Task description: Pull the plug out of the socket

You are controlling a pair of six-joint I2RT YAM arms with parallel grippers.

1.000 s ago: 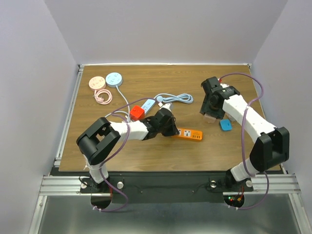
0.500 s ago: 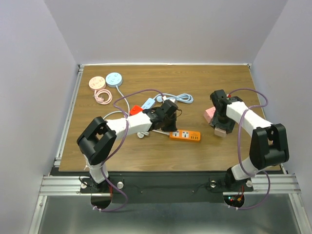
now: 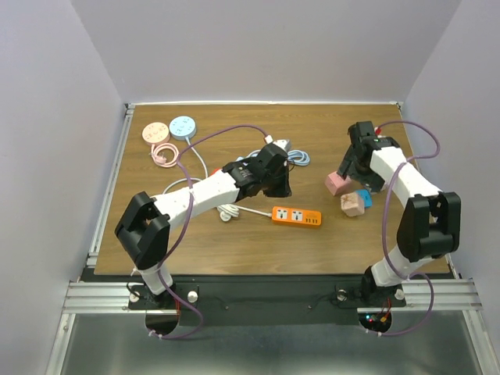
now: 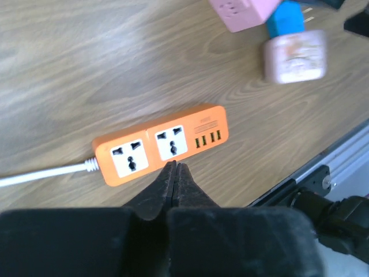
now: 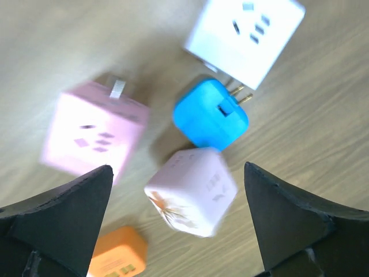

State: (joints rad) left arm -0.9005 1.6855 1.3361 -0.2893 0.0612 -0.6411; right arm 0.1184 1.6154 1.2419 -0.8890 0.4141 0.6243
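Wooden table (image 3: pixel 234 250): two arms are over it. The left arm reaches to the middle of the table; the left gripper (image 4: pixel 174 167) has its fingers pressed together with nothing visible between them, and it hangs above the orange power strip (image 4: pixel 161 151). The right arm stands by the right edge; the right gripper (image 3: pixel 353 166) is spread wide, its fingers (image 5: pixel 69 213) apart on either side of a cluster of adapters and gripping none. The orange power strip lies flat near the middle of the table, toward the near edge, both sockets unoccupied, with a white cord (image 4: pixel 40 174) leaving one end. Near the right edge lie a pink cube socket (image 5: pixel 95 135), a white cube socket (image 5: pixel 245 37), a pale pink cube adapter (image 5: pixel 193 193) and the blue plug (image 5: pixel 210 115). The blue plug lies loose between the white and pale pink cubes, its prongs bare and pointing at the white cube. At the far-left corner sit a peach round socket (image 3: pixel 155 131) and a light-blue round socket (image 3: pixel 183 126).
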